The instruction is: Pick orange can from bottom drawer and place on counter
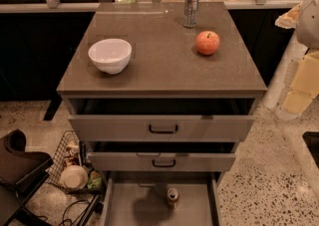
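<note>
Far up and to the right of the orange can (pixel 172 197), at the edge of the view, hangs the gripper (pixel 303 88), a pale yellow block that is partly cut off, so I cannot tell if it is open or shut. It is well apart from the can. The can stands upright on the grey floor of the bottom drawer (pixel 129 205), which is pulled out. Just above the can is the front of the middle drawer (pixel 199 162), and above that the top drawer (pixel 109 128); both stick out a little. Higher up from the can lies the counter (pixel 159 70), with a white bowl (pixel 110 55) up to the left, a red apple (pixel 207 43) up to the right, and a tall silver can (pixel 191 7) furthest away. I think the job has not begun, so the first step is the reach. To do it well, the gripper should come down right over the can, keep clear of the middle drawer's front, open wide, go around the can's sides and squeeze softly. Then lift straight up. Only the can's shiny top and a bit of its side show. The drawer's near end is cut off below the can, and the part behind the can is dark.
</note>
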### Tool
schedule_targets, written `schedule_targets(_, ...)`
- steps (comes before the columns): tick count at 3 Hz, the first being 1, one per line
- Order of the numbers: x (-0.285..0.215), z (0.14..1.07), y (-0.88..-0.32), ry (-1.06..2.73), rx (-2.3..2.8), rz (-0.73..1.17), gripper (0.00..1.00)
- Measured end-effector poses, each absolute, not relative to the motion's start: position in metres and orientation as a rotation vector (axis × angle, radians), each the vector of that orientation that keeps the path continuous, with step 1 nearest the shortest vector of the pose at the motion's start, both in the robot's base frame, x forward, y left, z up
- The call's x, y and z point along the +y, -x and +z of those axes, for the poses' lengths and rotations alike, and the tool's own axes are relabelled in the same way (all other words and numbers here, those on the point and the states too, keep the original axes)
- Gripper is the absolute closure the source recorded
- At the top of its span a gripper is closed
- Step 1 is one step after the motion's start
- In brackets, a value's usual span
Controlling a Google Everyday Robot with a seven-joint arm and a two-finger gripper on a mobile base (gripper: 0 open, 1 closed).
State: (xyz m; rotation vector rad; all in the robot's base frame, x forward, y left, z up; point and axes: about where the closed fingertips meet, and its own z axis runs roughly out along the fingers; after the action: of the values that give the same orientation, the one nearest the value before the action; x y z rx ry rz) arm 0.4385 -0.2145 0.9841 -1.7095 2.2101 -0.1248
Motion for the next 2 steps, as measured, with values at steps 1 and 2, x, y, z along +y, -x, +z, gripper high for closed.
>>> schedule_targets(1, -0.2145, 0.9845, -0.4384, 1.709, 2.209, -0.126, 0.0)
schedule_targets(2, -0.2213, 0.9812, -0.4294, 1.702, 2.173, -0.125, 0.0)
